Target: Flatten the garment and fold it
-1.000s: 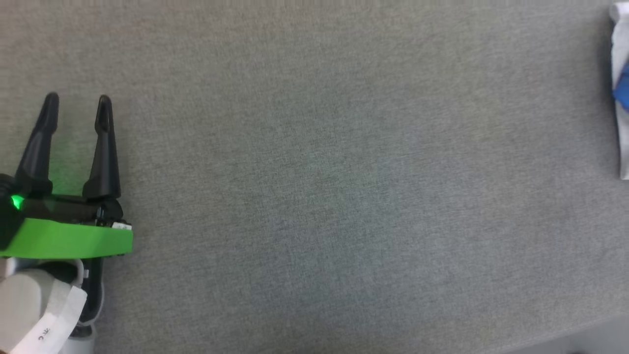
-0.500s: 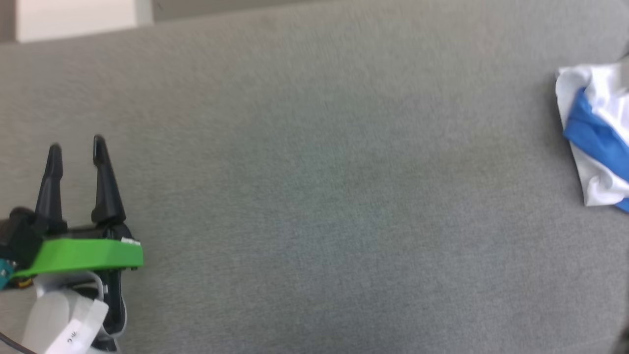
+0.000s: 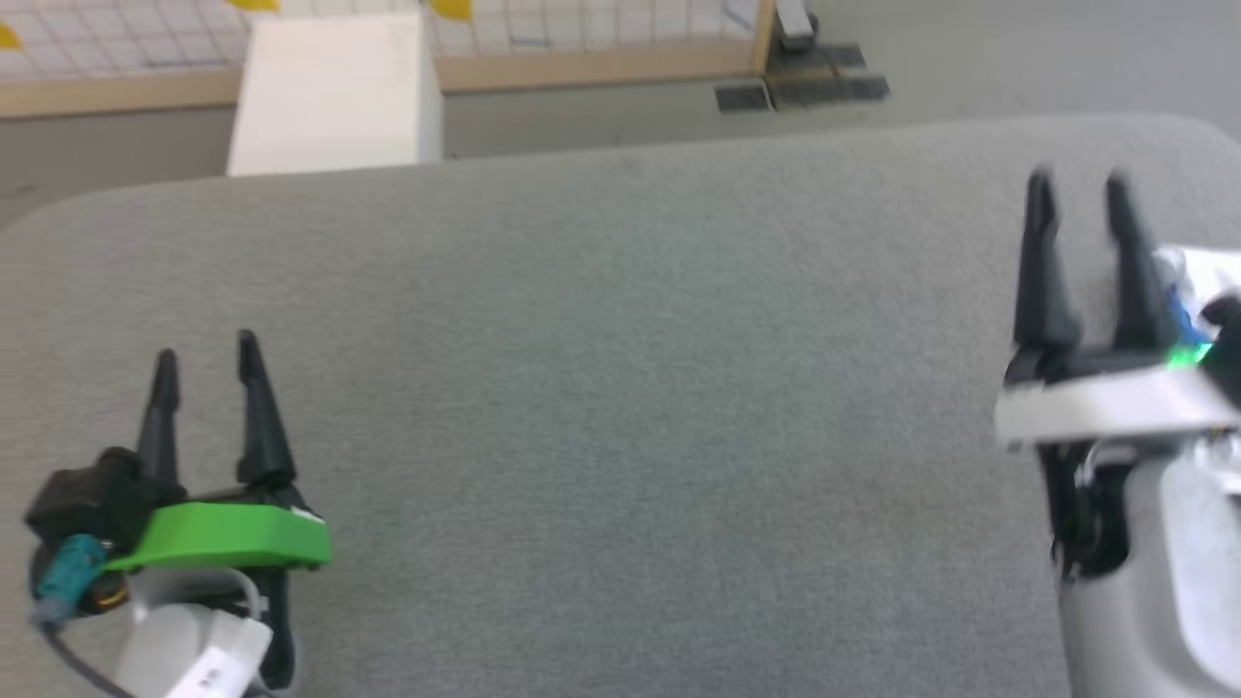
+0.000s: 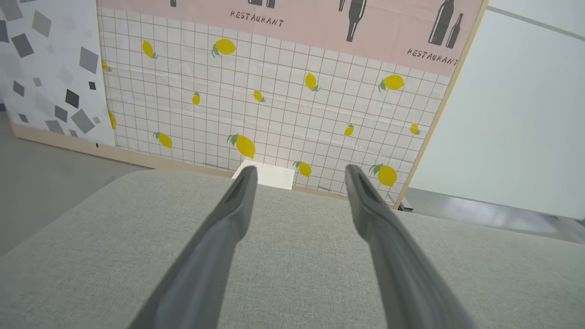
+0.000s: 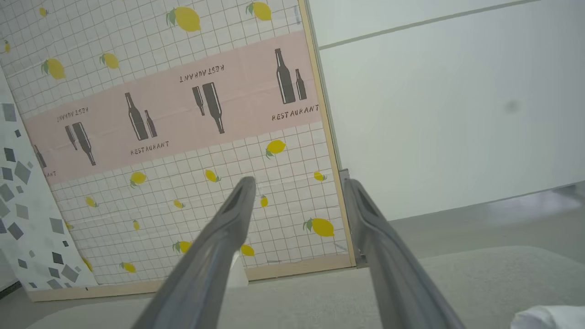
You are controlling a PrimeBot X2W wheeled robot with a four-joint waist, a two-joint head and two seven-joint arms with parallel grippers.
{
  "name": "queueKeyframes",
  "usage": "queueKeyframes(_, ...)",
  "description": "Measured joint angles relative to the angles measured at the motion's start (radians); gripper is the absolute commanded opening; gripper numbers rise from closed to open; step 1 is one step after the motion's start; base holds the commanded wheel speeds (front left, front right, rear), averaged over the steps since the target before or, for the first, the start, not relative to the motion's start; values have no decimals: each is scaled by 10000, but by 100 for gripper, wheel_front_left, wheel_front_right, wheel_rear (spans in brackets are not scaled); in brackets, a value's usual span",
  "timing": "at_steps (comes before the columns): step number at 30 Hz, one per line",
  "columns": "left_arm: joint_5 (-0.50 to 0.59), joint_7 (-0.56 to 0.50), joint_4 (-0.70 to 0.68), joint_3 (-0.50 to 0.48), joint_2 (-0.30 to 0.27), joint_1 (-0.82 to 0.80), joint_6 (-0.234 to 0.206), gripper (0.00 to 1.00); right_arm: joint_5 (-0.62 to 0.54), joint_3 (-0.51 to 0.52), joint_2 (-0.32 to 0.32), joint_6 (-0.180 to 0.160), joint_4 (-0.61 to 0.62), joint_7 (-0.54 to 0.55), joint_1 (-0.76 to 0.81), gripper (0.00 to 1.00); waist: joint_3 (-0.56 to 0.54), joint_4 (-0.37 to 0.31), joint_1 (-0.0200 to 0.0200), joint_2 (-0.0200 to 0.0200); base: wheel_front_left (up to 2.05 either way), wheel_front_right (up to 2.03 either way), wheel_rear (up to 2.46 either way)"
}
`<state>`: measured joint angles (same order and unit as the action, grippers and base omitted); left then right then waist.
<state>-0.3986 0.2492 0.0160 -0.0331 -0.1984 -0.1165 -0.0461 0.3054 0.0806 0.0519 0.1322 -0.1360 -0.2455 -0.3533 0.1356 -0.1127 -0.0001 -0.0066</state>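
Saw left gripper [image 3: 206, 351] low left over grey bench [image 3: 620, 388], fingers spread, empty. Found right gripper [image 3: 1078, 184] far right, fingers likewise apart, gripping nothing. Spotted garment [image 3: 1212, 267] bunched at bench's right edge, partly hidden behind right gripper. Noted white box [image 3: 334, 92] beyond bench.

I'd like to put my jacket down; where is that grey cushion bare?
The grey cushion is bare from the left gripper across to the right gripper, and back to its far edge by the white box. The right edge is crowded: the garment lies there behind the right gripper.
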Motion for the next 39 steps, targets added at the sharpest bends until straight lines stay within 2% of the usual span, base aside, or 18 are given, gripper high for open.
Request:
queueKeyframes(6, 119, 8, 412, 433, 282, 6, 29, 100, 96, -171, -4, 0, -454, -67, 1090, 100, -538, 541, 0, 0, 0, 0, 0)
queueKeyframes(14, 637, 36, 1068, 918, 334, 2, 148, 100, -619, -387, -12, 0, -583, -102, 1762, 100, -1141, 980, 0, 0, 0, 0, 0)
queueKeyframes(26, 805, 79, 1764, 1277, 395, 49, 458, 100, -1116, -163, -8, 0, -936, 79, 2392, 100, -1421, 884, 0, 0, 0, 0, 0)
queueKeyframes(39, 428, -115, 2249, 1202, 564, 296, 449, 100, -1104, -244, -10, 0, -1024, 343, 2564, 100, -1538, 832, 0, 0, 0, 0, 0)
